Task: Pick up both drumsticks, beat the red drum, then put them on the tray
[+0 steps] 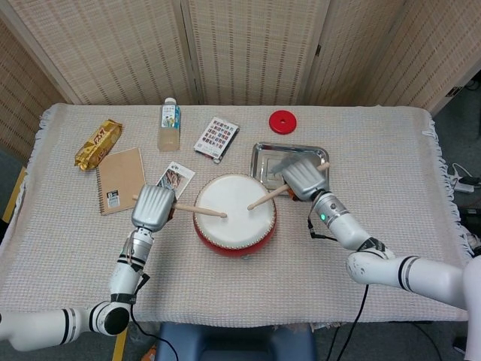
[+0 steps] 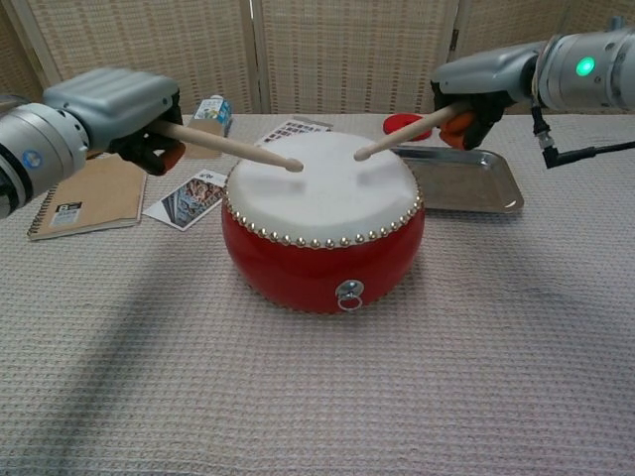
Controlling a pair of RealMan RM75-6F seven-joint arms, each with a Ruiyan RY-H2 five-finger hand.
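The red drum (image 1: 234,214) (image 2: 322,233) with a white skin stands at the table's middle. My left hand (image 1: 152,207) (image 2: 119,104) grips a wooden drumstick (image 1: 199,211) (image 2: 228,144) whose tip hovers just above the skin's left part. My right hand (image 1: 303,179) (image 2: 486,77) grips the other drumstick (image 1: 267,198) (image 2: 402,134), its tip above the skin's right part. The metal tray (image 1: 270,156) (image 2: 466,178) lies behind the drum to the right, partly hidden by my right hand in the head view.
A notebook (image 1: 120,180), a snack bar (image 1: 98,143), a small bottle (image 1: 169,125), a photo card (image 1: 174,180), a card pack (image 1: 216,138) and a red disc (image 1: 282,121) lie across the back and left of the table.
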